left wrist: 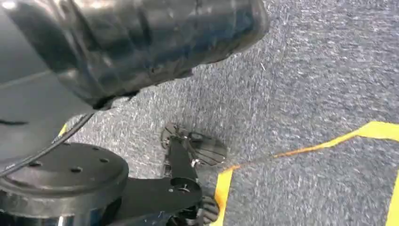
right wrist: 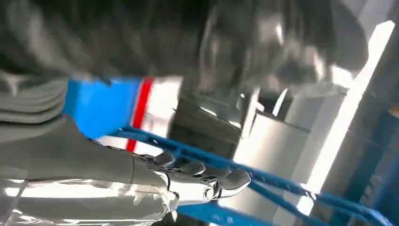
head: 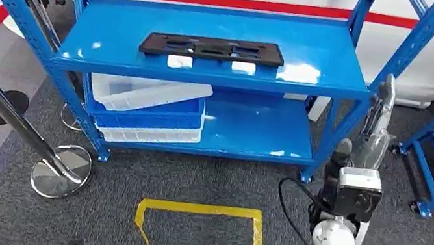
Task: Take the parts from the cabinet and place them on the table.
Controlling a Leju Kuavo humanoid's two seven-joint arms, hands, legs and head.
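One black part (head: 212, 49) on the cabinet (head: 110, 33) shelf, right robot hand (right wrist: 197, 181) empty, fingers extended (wrist view).

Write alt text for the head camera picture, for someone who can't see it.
A long flat black plastic part lies on the top shelf of a blue metal rack, with white and blue plastic bins stacked on the lower shelf. The robot's silver right arm reaches up beside the rack, its right hand empty.

Black part (head: 212, 48) on blue shelf (head: 115, 40)

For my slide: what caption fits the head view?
Right hand raised beside blue rack that holds a black part.
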